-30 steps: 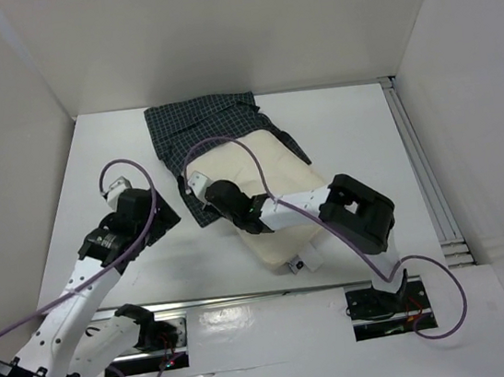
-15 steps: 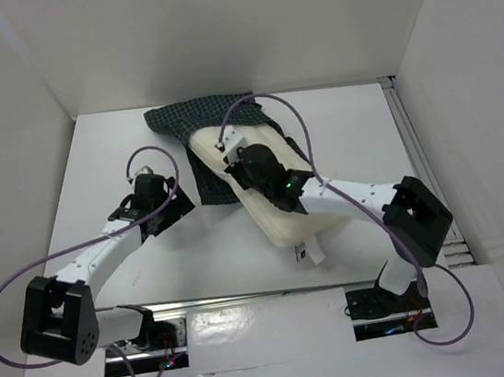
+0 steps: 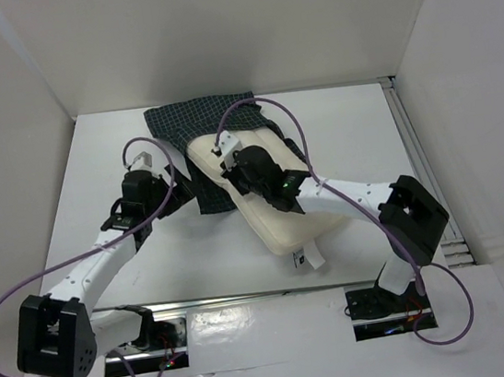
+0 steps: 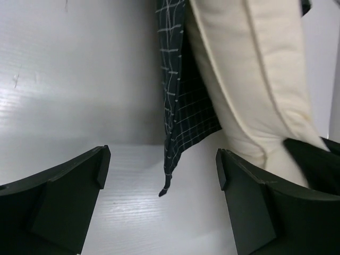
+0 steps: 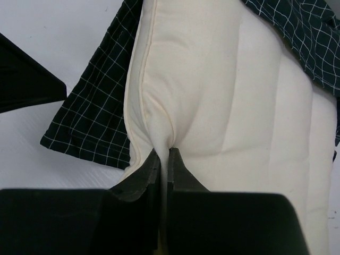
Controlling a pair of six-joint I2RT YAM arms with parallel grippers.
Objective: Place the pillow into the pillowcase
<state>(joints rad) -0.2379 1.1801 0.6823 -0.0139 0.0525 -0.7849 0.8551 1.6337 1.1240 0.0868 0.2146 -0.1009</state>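
Pinching the cream pillow (image 5: 223, 106) by its left seam at mid-counter (image 3: 356, 128), the right end effector (image 5: 163, 154) clamps tight; the left end effector (image 4: 161, 162) gapes wide beside the checked pillowcase (image 3: 189, 122), bunched at the pillow's far-left side.

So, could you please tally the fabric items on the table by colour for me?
Cream: 1, the pillow
Dark navy with white check: 1, the pillowcase
Total: 2

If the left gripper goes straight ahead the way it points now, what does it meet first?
The left gripper would probably meet the loose edge of the pillowcase first, with the pillow just beside it.
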